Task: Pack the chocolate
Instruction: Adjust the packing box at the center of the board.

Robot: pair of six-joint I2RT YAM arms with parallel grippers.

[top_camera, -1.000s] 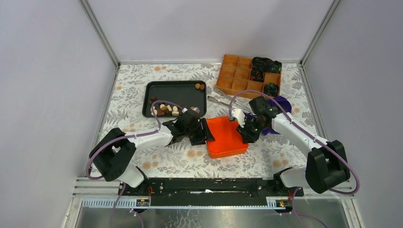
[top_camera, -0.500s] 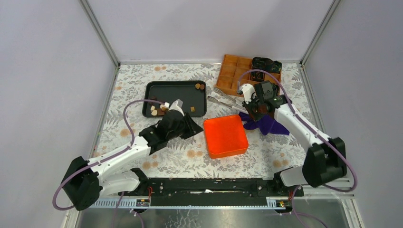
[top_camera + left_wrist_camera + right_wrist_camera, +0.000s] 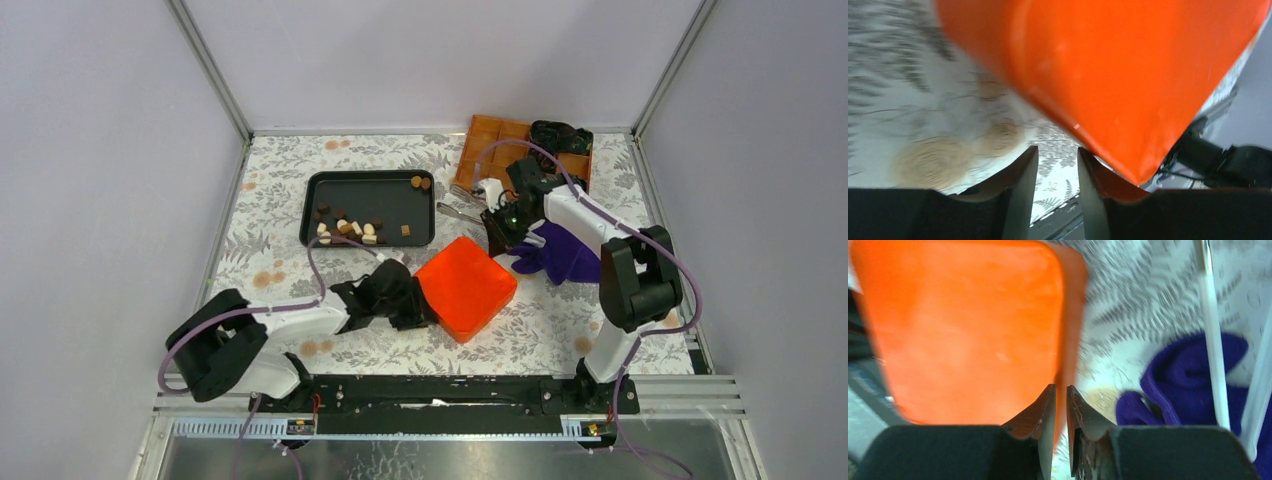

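Where lilac walls (image 3: 420,60) enclose it, the tabletop (image 3: 560,335) is floral-patterned.

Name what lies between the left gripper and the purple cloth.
The orange box fills the stretch between the left gripper and the purple cloth; the top view shows it.

Pale lilac walls (image 3: 100,150), floral tabletop (image 3: 560,340), metal corner posts (image 3: 210,70)

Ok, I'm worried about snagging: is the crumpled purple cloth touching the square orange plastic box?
Apart. The right wrist view shows a strip of bare floral table cover between the square orange plastic box and the crumpled purple cloth.
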